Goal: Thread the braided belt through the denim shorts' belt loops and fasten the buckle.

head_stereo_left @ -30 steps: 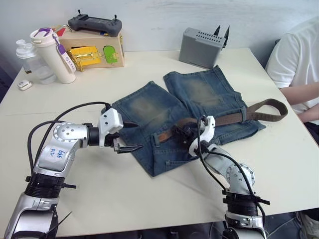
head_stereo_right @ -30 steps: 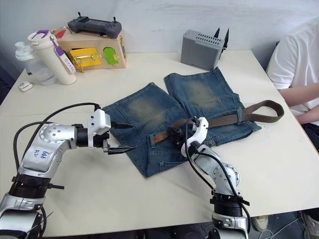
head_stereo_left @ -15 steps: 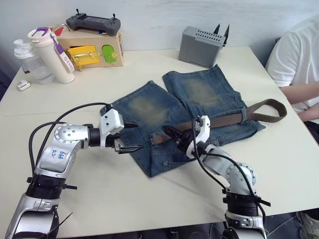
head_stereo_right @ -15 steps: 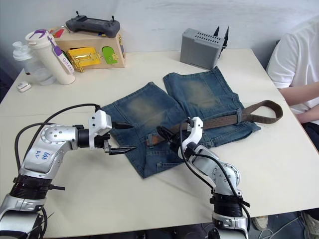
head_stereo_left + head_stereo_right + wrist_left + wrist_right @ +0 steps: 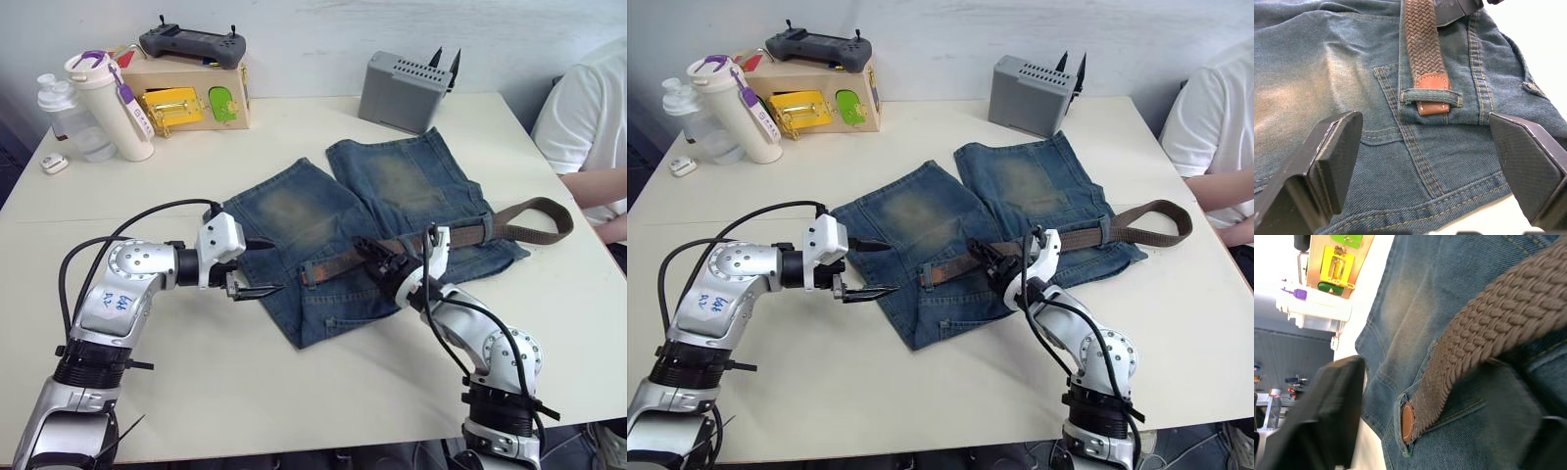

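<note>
The denim shorts (image 5: 294, 211) lie flat mid-table, waistband toward me. The braided belt (image 5: 460, 235) runs along the waistband and curls into a loop at the right. Its tan tip (image 5: 1431, 88) is tucked under one of the belt loops (image 5: 1430, 97). I cannot make out the buckle. My left gripper (image 5: 263, 266) hovers open at the shorts' left edge, facing that tip. Further right along the waistband, my right gripper (image 5: 375, 257) is open, its fingers (image 5: 1327, 416) straddling the belt (image 5: 1484, 333) without clamping it.
At the back left stand a wooden box (image 5: 186, 98) with a controller (image 5: 191, 41) on top, a white bottle (image 5: 108, 103) and a clear bottle (image 5: 69, 117). A grey box (image 5: 407, 90) sits behind the shorts. A person's forearm (image 5: 598, 186) rests at the right edge.
My right gripper was shut on the belt, slid left along it, opened, then drew back to the right. The left gripper stayed put and open. The camera shifted slightly.
</note>
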Controlling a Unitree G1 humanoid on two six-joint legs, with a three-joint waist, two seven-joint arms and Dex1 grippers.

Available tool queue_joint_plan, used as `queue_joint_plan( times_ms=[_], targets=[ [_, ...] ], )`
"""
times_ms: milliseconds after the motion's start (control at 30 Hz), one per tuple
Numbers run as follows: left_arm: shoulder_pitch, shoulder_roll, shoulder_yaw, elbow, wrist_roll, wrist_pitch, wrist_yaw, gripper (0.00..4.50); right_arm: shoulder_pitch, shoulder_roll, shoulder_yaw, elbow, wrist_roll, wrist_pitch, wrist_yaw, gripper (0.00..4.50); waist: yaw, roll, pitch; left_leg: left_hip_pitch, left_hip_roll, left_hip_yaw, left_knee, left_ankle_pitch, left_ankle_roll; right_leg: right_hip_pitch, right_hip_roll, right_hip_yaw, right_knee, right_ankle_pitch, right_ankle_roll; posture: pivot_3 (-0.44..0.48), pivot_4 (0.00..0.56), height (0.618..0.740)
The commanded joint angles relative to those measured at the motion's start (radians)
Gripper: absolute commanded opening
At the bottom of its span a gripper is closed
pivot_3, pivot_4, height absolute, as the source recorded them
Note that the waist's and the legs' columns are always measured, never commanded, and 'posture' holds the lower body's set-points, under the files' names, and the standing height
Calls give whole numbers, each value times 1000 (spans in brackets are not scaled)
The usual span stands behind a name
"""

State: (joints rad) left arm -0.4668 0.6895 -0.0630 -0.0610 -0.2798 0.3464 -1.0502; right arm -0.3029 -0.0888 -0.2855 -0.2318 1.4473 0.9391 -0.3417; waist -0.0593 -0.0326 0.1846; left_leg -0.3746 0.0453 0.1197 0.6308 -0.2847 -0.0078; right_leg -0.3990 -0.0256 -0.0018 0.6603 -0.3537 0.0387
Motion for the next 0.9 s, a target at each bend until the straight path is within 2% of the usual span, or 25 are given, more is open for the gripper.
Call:
queue_joint_plan(
  times_ms=[33, 167, 533, 700, 767, 800, 900],
  targets=[
    [-20, 2, -3, 1, 4, -19, -8, 4500, 14, -4, 31, -12, 14, -8, 24, 1917, 0, 0, 0, 0, 0, 0, 0, 0, 0, 0, 0, 0, 0, 0, 0, 0, 150, 735],
    [-19, 3, -2, 0, 7, -21, -9, 4500, 18, -3, 88, 22, -49, -8, 88, 21, -1, 0, 0, 0, 0, 0, 0, 0, 0, 0, 0, 0, 0, 0, 0, 0, 150, 735],
    [3, 12, -11, -21, 19, -23, -15, 4500, -17, 42, 191, 62, -137, 15, 179, 21, -19, 0, 0, 0, 1, 0, -1, 0, 0, 0, 1, 0, 0, 0, 0, 0, 150, 735],
    [5, 13, -26, -22, 30, -32, -20, 4500, -23, 27, 221, 59, -185, 38, 202, 21, -26, 0, 0, 0, 1, 0, -1, 0, 0, 0, 1, 0, 0, 0, 0, 0, 150, 735],
    [3, 17, -38, -15, 45, -49, -27, 4500, -20, 25, 199, 42, -150, 43, 205, 751, -25, 0, 0, 0, 1, 0, -1, 0, 0, -1, 1, 0, 0, 0, 0, 0, 150, 735],
    [2, 19, -42, -10, 52, -58, -31, 4500, -17, 9, 184, 18, -121, 56, 207, 889, -25, 0, 0, 0, 1, 0, -1, 0, 0, -1, 1, 0, 0, 0, 0, 0, 150, 735],
    [-2, 24, -47, 7, 66, -81, -40, 4500, -13, -53, 159, -45, -63, 97, 212, 2015, -20, 1, 0, -1, 1, 0, -1, 0, 0, -2, 1, 0, 0, 0, 0, 0, 150, 735]
  ],
)
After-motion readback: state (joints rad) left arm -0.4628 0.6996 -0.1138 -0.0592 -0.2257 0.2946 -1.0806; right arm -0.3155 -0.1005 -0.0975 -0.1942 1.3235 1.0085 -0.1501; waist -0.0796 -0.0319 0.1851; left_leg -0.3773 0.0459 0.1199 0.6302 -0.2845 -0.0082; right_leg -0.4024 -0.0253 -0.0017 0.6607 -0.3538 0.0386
